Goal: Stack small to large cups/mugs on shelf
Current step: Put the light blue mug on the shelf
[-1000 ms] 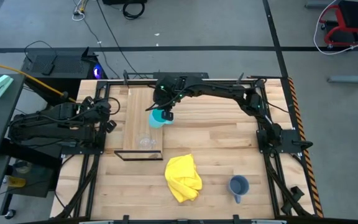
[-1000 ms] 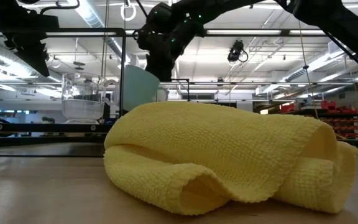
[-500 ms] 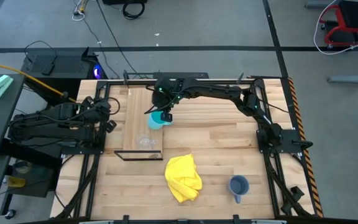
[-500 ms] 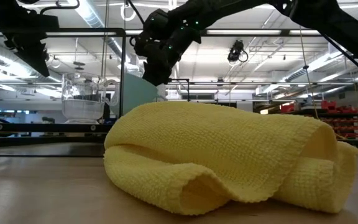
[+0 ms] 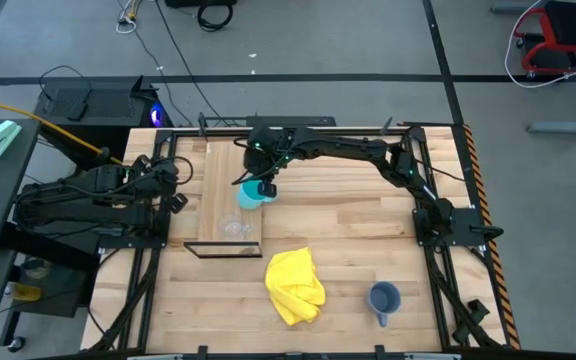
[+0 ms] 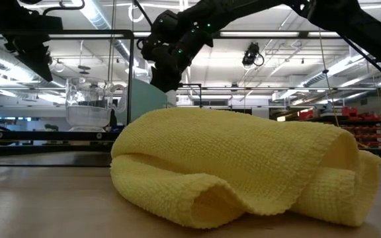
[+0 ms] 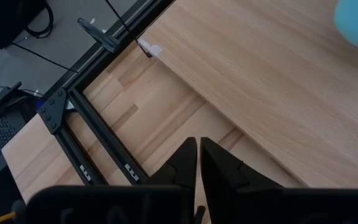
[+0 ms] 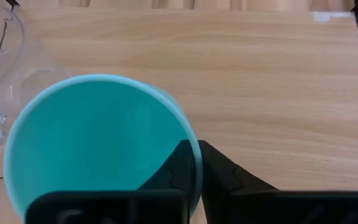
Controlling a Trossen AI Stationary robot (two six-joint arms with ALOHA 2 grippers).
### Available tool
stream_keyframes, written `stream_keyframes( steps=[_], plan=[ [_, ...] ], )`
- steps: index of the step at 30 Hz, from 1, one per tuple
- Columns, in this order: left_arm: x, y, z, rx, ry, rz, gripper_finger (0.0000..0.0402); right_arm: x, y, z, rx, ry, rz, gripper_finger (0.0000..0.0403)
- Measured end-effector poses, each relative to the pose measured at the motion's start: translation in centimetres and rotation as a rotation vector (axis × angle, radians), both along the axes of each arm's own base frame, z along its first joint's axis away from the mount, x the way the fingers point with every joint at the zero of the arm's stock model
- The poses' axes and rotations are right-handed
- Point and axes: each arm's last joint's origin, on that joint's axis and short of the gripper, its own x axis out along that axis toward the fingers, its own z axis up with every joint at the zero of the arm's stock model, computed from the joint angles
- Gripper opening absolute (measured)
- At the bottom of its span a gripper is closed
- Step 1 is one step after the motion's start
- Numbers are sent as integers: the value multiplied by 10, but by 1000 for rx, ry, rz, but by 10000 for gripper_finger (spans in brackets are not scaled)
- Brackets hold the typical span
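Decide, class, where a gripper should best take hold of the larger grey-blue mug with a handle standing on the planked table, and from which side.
Grip the rim wall of the grey-blue mug from straight above, one finger inside and one outside. It stands upright, mouth open upward, and its handle points toward the table's near edge, so take a side of the rim away from the handle. The yellow cloth lies apart from it, so access looks free.

You have three vessels: one clear cup (image 5: 234,227), one cyan mug (image 5: 253,193) and one grey-blue mug (image 5: 383,298). You also have one shelf (image 5: 218,185), one yellow cloth (image 5: 295,285) and two arms.
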Motion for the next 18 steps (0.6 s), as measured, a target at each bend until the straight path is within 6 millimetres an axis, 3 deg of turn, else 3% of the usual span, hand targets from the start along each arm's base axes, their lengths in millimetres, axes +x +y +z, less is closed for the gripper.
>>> stream_keyframes(
  steps=[11,18],
  plan=[
    [0,0,0,0,0,0,9,2,-1,2,5,-25,-14,36],
    [0,0,0,0,0,0,23,2,-1,2,8,-25,-18,37]
  ],
)
